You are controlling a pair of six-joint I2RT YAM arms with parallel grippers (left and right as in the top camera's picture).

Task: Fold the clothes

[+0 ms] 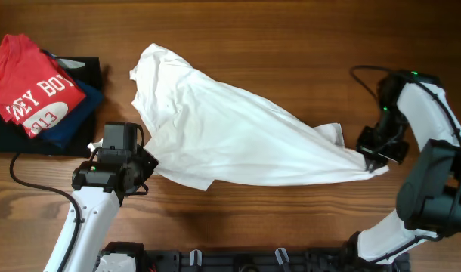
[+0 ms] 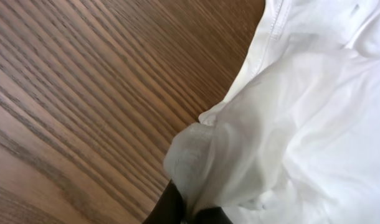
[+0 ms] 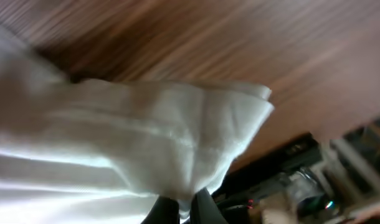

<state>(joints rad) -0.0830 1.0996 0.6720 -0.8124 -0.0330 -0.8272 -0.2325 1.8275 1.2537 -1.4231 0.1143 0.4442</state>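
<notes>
Wood-grain table (image 1: pixel 291 45), overhead view: bare board lies open along the far edge, to the right of the cloth's upper part, and in the near strip between the arms. The far-left corner is taken by a red shirt (image 1: pixel 34 91) with white lettering on a dark pile (image 1: pixel 75 128). The white T-shirt (image 1: pixel 230 136) lies at centre, spread slantwise from far-left to near-right. It is rumpled, shows a plain face and is drawn to a narrow point at its right end, apart from the pile. The left gripper (image 1: pixel 143 162) sits at the near-left edge, closed on the cloth. The right gripper (image 1: pixel 370 159) is at the pointed right end, pinching it.

Left wrist: the table (image 2: pixel 84 93) fills the left half. The T-shirt (image 2: pixel 302 124) fills the right, with a stitched hem along its upper edge and soft folds below. A bunched lobe is clamped between black fingers (image 2: pixel 166 208) at the bottom.

Right wrist, blurred: the T-shirt (image 3: pixel 146 143) lies in layered folds with a corner at right and the table (image 3: pixel 209 37) behind. Black fingers (image 3: pixel 167 211) are nipped on the fold. Dark rig hardware (image 3: pixel 302 180) shows lower right.
</notes>
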